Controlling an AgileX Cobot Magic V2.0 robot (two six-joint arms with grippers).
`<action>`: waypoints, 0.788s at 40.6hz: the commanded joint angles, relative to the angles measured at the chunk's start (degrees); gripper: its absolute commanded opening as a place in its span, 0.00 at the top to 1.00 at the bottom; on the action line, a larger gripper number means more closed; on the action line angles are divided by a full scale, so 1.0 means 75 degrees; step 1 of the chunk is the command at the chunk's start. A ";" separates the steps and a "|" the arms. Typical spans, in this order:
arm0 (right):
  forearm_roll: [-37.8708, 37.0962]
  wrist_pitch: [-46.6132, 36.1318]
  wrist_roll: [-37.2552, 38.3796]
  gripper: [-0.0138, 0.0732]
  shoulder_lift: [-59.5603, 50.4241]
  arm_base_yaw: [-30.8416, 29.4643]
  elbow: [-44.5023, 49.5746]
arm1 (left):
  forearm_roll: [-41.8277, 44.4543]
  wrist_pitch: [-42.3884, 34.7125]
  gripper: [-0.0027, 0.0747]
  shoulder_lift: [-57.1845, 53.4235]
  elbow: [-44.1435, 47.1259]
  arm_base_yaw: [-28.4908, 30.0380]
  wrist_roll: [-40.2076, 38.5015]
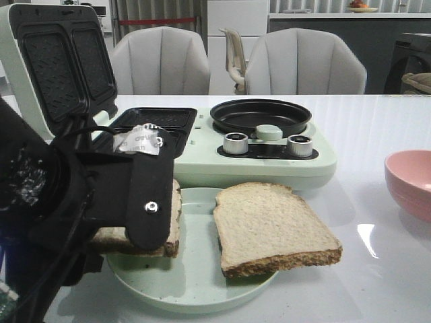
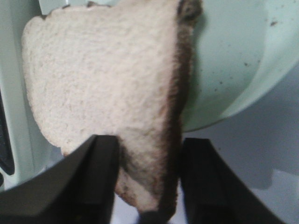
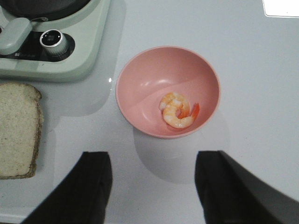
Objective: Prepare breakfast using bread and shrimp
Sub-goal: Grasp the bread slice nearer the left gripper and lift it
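Early yet: left gripper (image 2: 147, 179) clamped on one pale brown-crusted bread slice (image 2: 107, 88) over the mint-green round plate (image 1: 195, 286), second slice (image 1: 273, 225) untouched, orange-white shrimp (image 3: 176, 110) unmoved in the pink bowl (image 3: 140, 70) on the right, right gripper (image 3: 152, 186) spread open and empty near it.

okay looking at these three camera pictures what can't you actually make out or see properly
- Front view: the left end effector covers most of the left bread slice, so the grip itself is hidden.
- Front view: the pink bowl is cut off by the right edge; its inside, and the shrimp, cannot be seen there.
- Left wrist view: the fingertips are blurred.
- Right wrist view: the right bread slice is cut off by the left edge.
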 commanded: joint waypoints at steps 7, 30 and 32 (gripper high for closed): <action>-0.0013 -0.0472 -0.0073 0.26 0.0011 -0.0013 -0.0192 | -0.0200 0.0327 0.84 -0.0362 -0.0196 -0.0087 -0.0128; -0.0013 -0.0472 -0.0073 0.26 0.0011 -0.0013 -0.0192 | 0.2073 0.0963 0.84 -0.2143 -0.0863 0.0360 -0.0118; -0.0013 -0.0472 -0.0073 0.26 0.0011 -0.0013 -0.0192 | 0.2241 0.0599 0.84 -0.1996 -0.1121 0.0697 -0.0118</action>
